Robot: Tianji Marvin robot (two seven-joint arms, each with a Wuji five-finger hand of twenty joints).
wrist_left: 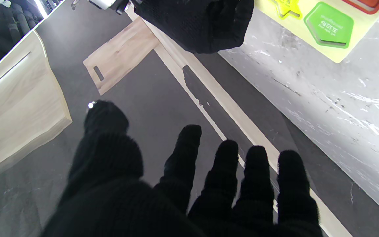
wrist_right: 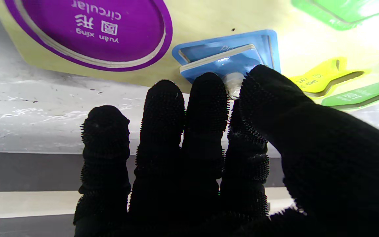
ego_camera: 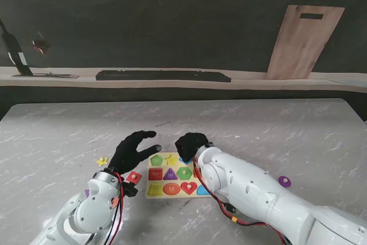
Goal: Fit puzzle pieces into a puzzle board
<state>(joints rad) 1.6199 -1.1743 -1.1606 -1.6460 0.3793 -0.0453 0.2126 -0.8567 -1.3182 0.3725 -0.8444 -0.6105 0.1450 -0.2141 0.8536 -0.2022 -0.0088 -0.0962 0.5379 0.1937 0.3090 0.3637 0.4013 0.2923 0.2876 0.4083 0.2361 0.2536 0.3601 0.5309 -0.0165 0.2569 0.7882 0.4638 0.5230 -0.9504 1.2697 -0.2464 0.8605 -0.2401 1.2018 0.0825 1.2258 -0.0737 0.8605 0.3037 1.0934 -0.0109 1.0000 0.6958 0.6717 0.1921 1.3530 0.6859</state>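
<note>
Stand view: pale yellow wooden puzzle board point(ego_camera: 175, 190) flat on the grey marbled table point(ego_camera: 258, 130), near the robot, between the two arms. Empty slots in it: green pentagon, yellow star, red square, purple triangle, yellow rectangle, red oval. Seated in it: green hexagon, red heart, blue piece at the near right corner. Black-gloved right hand point(ego_camera: 191, 143) curled over the far right corner of the board, covering that slot. Black-gloved left hand point(ego_camera: 133, 149) raised just left of the board, fingers spread, holding nothing. Loose on the table: small yellow star point(ego_camera: 102, 162) left of the left hand, red piece point(ego_camera: 133, 177) beside the left wrist, purple round piece point(ego_camera: 284, 181) well to the right. Along the far ledge, a long black bar point(ego_camera: 163, 76) and a light wooden cutting board point(ego_camera: 304, 41) leaning on the dark wall.

Left wrist view: left hand point(wrist_left: 189, 184) released, fingers apart, nothing between them; right hand point(wrist_left: 206, 23) over the board corner beside the empty yellow star slot point(wrist_left: 286, 8) and green pentagon slot point(wrist_left: 329, 26).

Right wrist view: right hand point(wrist_right: 215, 158) pinching the small pale knob of a blue flat piece point(wrist_right: 222, 62), thumb and fingertips point(wrist_right: 209, 95) closed on it. Piece tilted over its blue recess, one edge lifted, not seated. Purple circle slot point(wrist_right: 90, 33) just beside it.
</note>
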